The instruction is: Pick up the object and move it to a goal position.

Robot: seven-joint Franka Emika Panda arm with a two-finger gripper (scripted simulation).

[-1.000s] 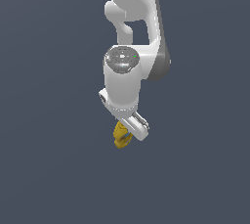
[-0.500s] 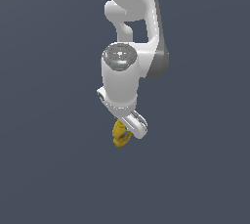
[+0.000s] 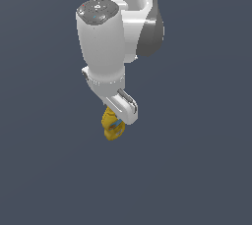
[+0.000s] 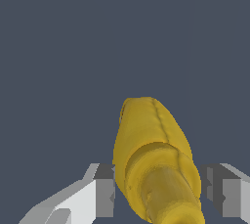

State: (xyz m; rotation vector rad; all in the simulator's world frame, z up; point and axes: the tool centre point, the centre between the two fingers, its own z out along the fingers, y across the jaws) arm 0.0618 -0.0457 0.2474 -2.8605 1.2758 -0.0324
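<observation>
The yellow squeeze bottle [image 3: 112,126] hangs under the white arm's hand in the exterior view, with a bit of its blue-and-orange label showing. My gripper [image 3: 116,119] is shut on it; the hand hides most of the fingers there. In the wrist view the bottle [image 4: 154,154] fills the space between the two fingers, which press on its sides: one finger [image 4: 100,193] on one side and the other finger [image 4: 222,193] on the other. My gripper [image 4: 158,191] holds the bottle lengthwise, pointing away from the camera. The barcode patch is hidden.
A plain dark grey surface [image 3: 44,170] lies all around and below. No goal marker shows. The white arm [image 3: 103,47] rises out of the top of the exterior view.
The arm has moved up and toward the exterior view's left, looming larger there. The bottle has come along in the shut gripper.
</observation>
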